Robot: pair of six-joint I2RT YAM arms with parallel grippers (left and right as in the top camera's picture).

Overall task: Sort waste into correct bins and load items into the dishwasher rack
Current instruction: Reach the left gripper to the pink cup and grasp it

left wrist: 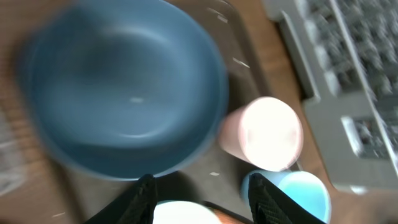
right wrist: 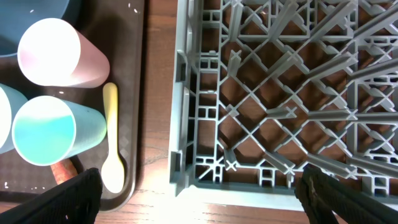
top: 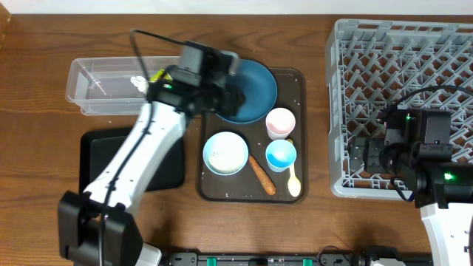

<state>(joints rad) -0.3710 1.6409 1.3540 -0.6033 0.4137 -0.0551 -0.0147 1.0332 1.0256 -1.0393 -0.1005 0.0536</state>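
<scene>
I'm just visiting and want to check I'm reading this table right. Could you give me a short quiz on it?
1. True or false: the pale yellow plastic spoon lies on the dark brown serving tray.
2. The right gripper hovers over: A) a clear plastic tub; B) the large light grey plastic dishwasher rack; C) a flat black tray.
3. How many cups stand on that serving tray?
Key: 1 true; 2 B; 3 two, the small pinkish-white cup and the small light blue cup.

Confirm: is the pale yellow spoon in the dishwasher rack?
No, the pale yellow spoon lies on the brown tray beside the light blue cup, outside the dishwasher rack.
</scene>
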